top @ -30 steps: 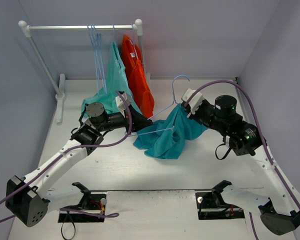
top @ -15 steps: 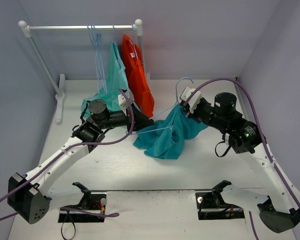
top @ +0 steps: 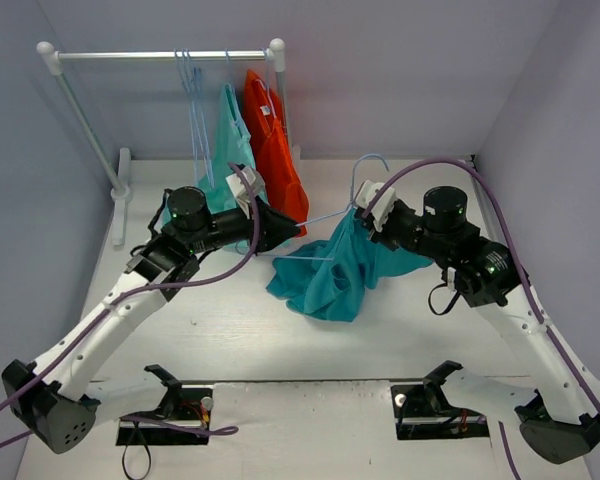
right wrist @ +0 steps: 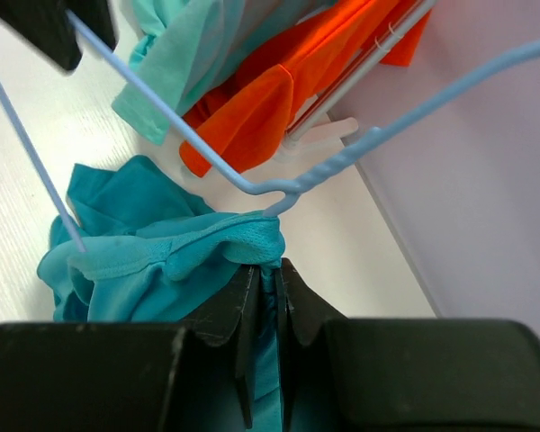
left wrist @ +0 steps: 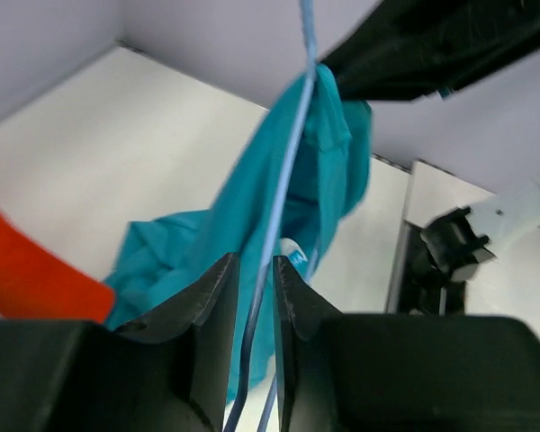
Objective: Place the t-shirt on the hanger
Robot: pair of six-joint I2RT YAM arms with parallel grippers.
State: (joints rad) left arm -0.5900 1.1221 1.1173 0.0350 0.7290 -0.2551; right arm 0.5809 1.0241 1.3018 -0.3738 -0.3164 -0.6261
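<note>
The deep teal t-shirt [top: 330,275] hangs bunched over the table, its collar drawn up onto the pale-blue hanger [top: 332,215]. The hanger's hook [top: 365,165] points toward the back. My left gripper [top: 288,232] is starting to open around the hanger's left end; in the left wrist view the hanger wire [left wrist: 283,180] runs between the narrow jaws, with the t-shirt [left wrist: 225,234] and its white label [left wrist: 292,255] behind. My right gripper [top: 364,212] is shut on the t-shirt's collar [right wrist: 189,256] just below the hanger's twisted neck [right wrist: 337,162].
A white clothes rack [top: 160,56] stands at the back left with spare pale-blue hangers [top: 192,100], a mint-green garment [top: 230,140] and an orange garment [top: 270,140]. These garments hang close behind the left gripper. Grey walls close in on both sides.
The left gripper has lifted and moved a little toward the back. The shirt hangs longer below the hanger.
</note>
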